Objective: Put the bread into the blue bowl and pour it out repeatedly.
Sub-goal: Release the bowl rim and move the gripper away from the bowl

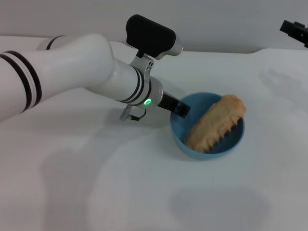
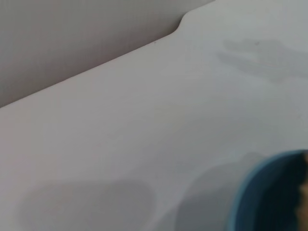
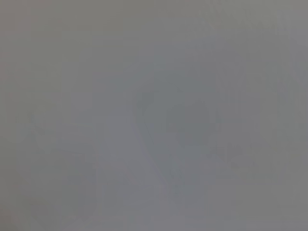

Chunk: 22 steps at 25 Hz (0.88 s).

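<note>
Lying aslant in the blue bowl (image 1: 208, 126), the bread (image 1: 215, 122) is seen with its plain golden-tan underside up, one end propped over the rim on the side away from the left arm, its scalloped edge turned toward the bowl's near wall. The left pincer (image 1: 181, 109) is set at the bowl's rim on the arm's side; it looks to be gripping that rim, yet whether the fingers are pressed together cannot be told. The right pincer is barely shown; only its dark fingers are glimpsed well beyond the bowl.

The bowl is judged smooth, glossy and rigid, likely slippery at the lip, so a firm pinch across the rim would be called for before tipping. The bread is judged light and fairly stiff, with a matte, ridged surface; being about as long as the bowl is wide, it could slide out readily once tilted. It would best be taken across its narrow middle. The tabletop (image 1: 96, 192) is plain, white and matte.
</note>
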Motion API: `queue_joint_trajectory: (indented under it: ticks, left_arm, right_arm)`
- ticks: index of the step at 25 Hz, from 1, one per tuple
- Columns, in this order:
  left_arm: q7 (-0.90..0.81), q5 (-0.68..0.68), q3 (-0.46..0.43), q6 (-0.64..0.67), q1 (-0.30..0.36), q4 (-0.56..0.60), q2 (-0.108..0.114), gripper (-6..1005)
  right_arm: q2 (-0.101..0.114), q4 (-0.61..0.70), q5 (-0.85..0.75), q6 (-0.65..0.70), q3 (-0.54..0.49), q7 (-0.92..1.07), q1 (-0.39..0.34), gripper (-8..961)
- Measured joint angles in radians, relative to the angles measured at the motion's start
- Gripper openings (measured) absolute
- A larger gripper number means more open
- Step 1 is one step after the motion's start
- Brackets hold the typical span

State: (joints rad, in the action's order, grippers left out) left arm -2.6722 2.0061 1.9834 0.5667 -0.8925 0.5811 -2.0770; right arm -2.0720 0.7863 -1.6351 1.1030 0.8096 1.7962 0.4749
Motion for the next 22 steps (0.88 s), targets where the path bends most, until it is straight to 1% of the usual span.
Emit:
queue_joint_trajectory:
  ticks: [3, 9, 11, 13, 14, 15, 16, 17, 21, 22]
  left_arm:
    - [-0.007, -0.002, -0.006, 0.0, 0.002, 0.007, 0.003, 129]
    - [-0.016, 0.006, -0.018, 0.005, 0.007, 0.031, 0.013, 252]
    - [-0.01, 0.013, -0.054, -0.026, 0.023, 0.047, 0.016, 293]
    - [-0.001, 0.03, -0.098, -0.061, 0.037, 0.061, 0.017, 457]
    - [0.011, 0.055, -0.135, -0.093, 0.05, 0.079, 0.017, 539]
    - [0.011, 0.055, -0.135, -0.093, 0.05, 0.079, 0.017, 565]
    - [0.019, 0.066, -0.146, -0.111, 0.058, 0.091, 0.017, 591]
    - [0.024, 0.072, -0.153, -0.124, 0.065, 0.1, 0.017, 618]
    - [0.04, 0.076, -0.158, -0.246, 0.118, 0.146, 0.017, 731]
    - [0.04, 0.077, -0.155, -0.285, 0.13, 0.152, 0.016, 762]
  right_arm:
    - [0.001, -0.011, 0.0, -0.002, -0.003, 0.0, 0.001, 425]
    - [-0.001, -0.012, 0.0, -0.008, 0.0, -0.011, -0.004, 468]
    - [0.0, -0.012, 0.0, -0.01, 0.002, -0.077, -0.006, 482]
    - [-0.001, -0.021, 0.007, -0.014, 0.0, -0.192, -0.008, 496]
    - [-0.002, -0.044, 0.035, -0.015, -0.003, -0.294, -0.012, 503]
    - [-0.002, -0.044, 0.035, -0.015, -0.003, -0.294, -0.012, 511]
    - [0.0, -0.072, 0.076, -0.006, 0.001, -0.363, -0.019, 518]
    - [0.001, -0.082, 0.09, -0.002, 0.002, -0.379, -0.022, 525]
    - [0.003, -0.105, 0.105, -0.009, -0.005, -0.389, -0.028, 553]
    - [0.002, -0.11, 0.105, -0.039, -0.007, -0.409, -0.033, 560]
